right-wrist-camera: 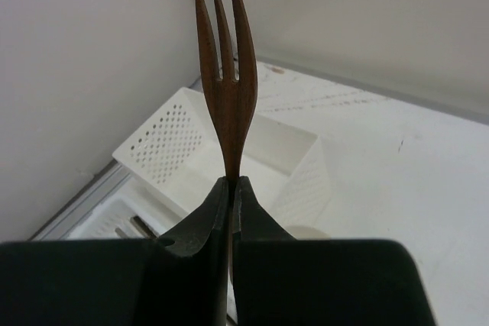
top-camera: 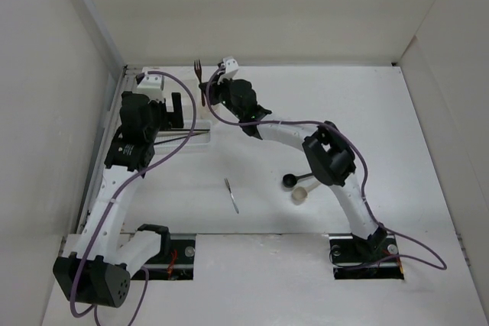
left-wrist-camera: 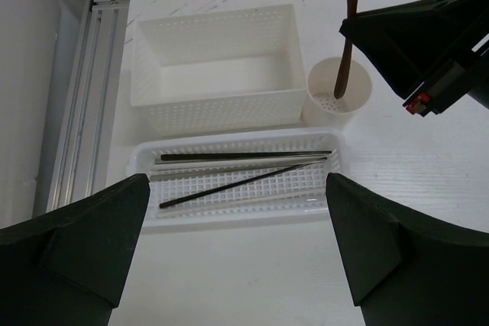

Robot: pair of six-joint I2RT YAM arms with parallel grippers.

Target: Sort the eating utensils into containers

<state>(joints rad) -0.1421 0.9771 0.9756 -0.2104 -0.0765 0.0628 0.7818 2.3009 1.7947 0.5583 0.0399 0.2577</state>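
At round cup (left-wrist-camera: 325, 108) — brown fork (right-wrist-camera: 227, 104) upright, tines up, clenched in right pincer (right-wrist-camera: 231, 182); left pincer (left-wrist-camera: 237, 181) released.

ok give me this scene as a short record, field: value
right end effector: shut on brown fork, tines up, handle end above round cup
left end effector: open, over tray
tray: several chopsticks
box: looks empty
loose on table: grey fork, black spoon, beige spoon
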